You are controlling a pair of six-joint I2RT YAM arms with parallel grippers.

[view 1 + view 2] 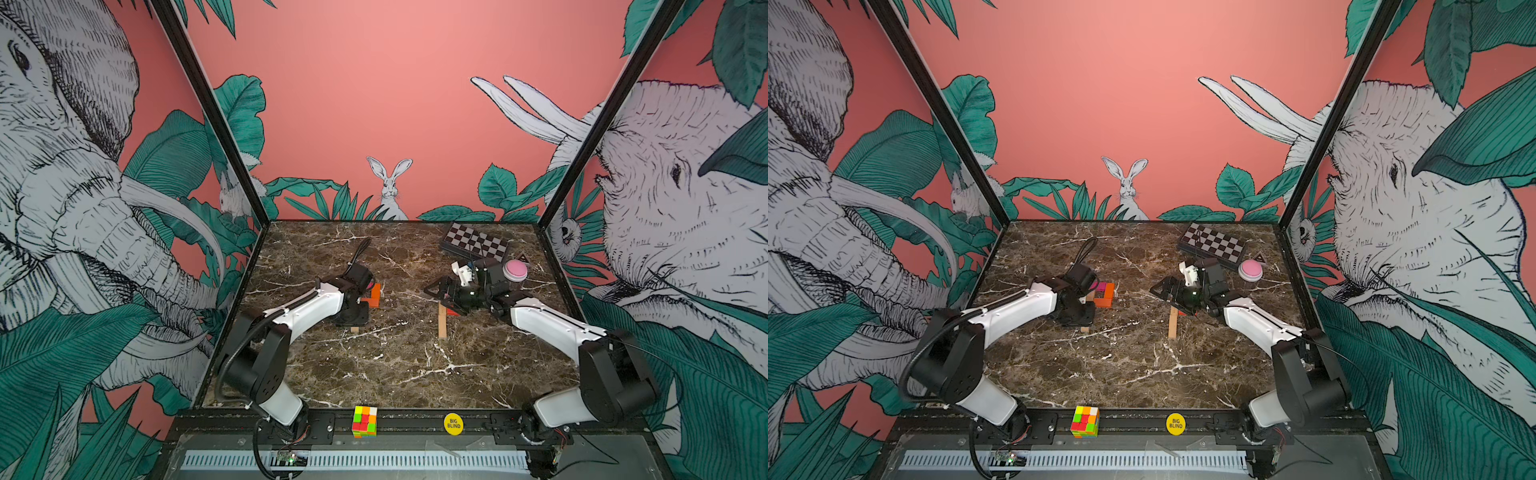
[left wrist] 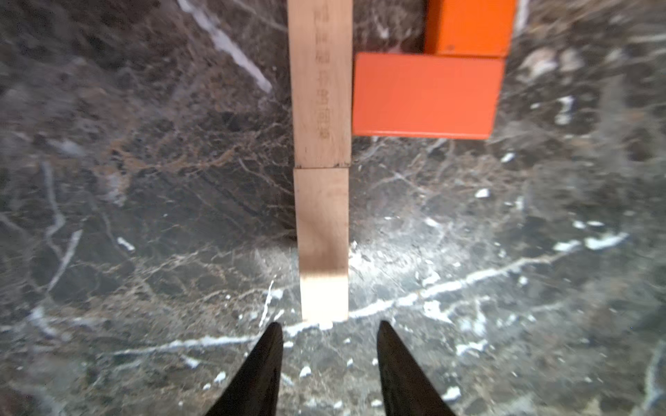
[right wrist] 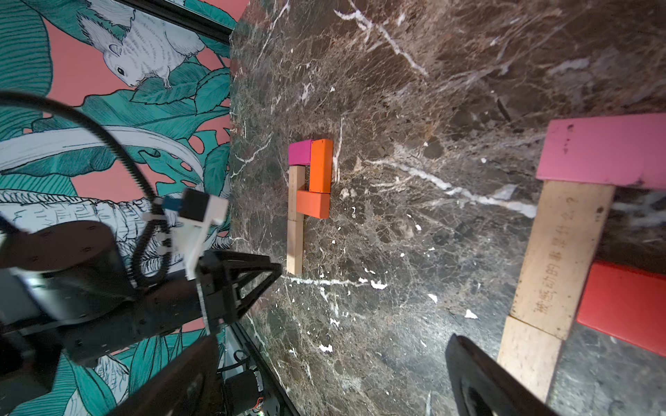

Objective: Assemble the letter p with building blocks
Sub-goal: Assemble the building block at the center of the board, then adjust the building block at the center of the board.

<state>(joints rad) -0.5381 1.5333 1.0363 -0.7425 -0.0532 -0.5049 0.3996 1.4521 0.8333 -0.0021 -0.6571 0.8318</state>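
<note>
Presently, on marble table (image 1: 395, 374):

Set 1, by L gripper (image 2: 328, 326): 2 tan blocks end to end, upper tan (image 2: 320, 83) and lower tan (image 2: 322, 245). Red-orange block (image 2: 425, 95) lies flat, touching upper tan's side. Orange block (image 2: 468, 25) abuts it. Magenta block (image 3: 299, 152) caps the far end, seen in R wrist view. L jaws apart, nothing betw. them, tips just short of lower tan's end.

Set 2, by R gripper (image 3: 335, 338): pink block (image 3: 605, 151) lies across top of tan stem (image 3: 562, 263), 2nd tan (image 3: 529, 360) end-on below, red block (image 3: 627, 306) beside stem. R jaws wide, empty.

Misc.: cube (image 1: 365, 422) and yellow disc (image 1: 453, 423) on front rail (image 1: 415, 424). Checkered box (image 1: 476, 243) and pink button (image 1: 515, 270) at back right.
</note>
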